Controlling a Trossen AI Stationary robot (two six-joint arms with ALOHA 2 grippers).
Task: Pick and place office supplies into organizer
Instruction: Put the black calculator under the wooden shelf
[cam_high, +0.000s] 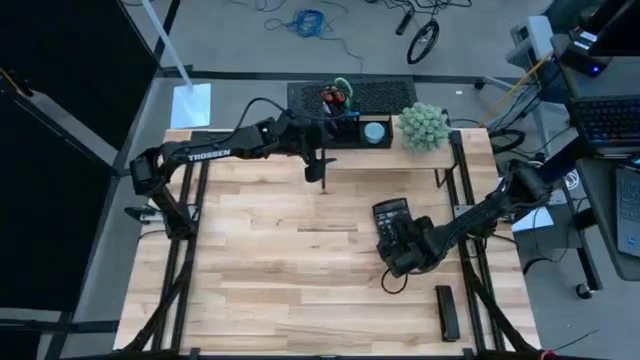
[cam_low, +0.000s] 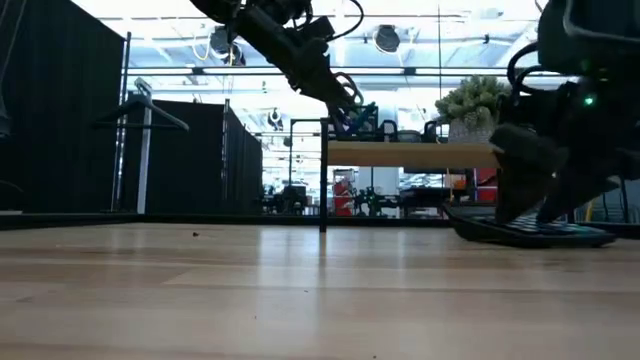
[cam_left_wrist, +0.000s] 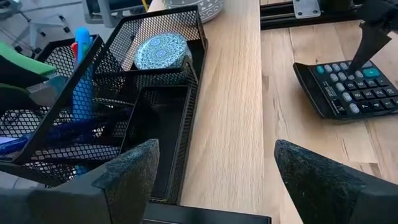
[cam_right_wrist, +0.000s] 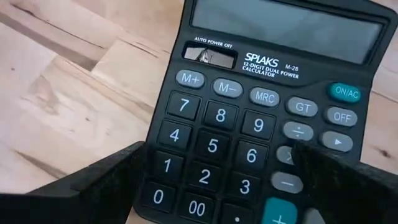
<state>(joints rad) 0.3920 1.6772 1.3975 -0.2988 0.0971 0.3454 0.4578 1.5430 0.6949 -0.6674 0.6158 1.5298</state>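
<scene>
The left gripper (cam_left_wrist: 214, 171) hangs at the far side of the table (cam_high: 270, 260), just over the near edge of the wooden shelf riser (cam_left_wrist: 227, 93), its fingers (cam_left_wrist: 134, 171) spread wide with nothing between them. Right beside it on the riser sits the black mesh organizer (cam_left_wrist: 186, 74): blue pens (cam_left_wrist: 81, 68) stand in its left compartment, the scissors (cam_high: 335, 95) with red and green handles rise from it, and the round blue-grey disc (cam_left_wrist: 160, 51) lies in the right compartment. To the right of the organizer sits the fuzzy green plant ball (cam_high: 424, 126). Nearer and slightly to the left, the right gripper (cam_right_wrist: 214, 180) hovers low over the black calculator (cam_right_wrist: 261, 112), fingers (cam_right_wrist: 93, 183) parted and holding nothing. A dark slim object (cam_high: 448, 312) lies near the right front corner.
</scene>
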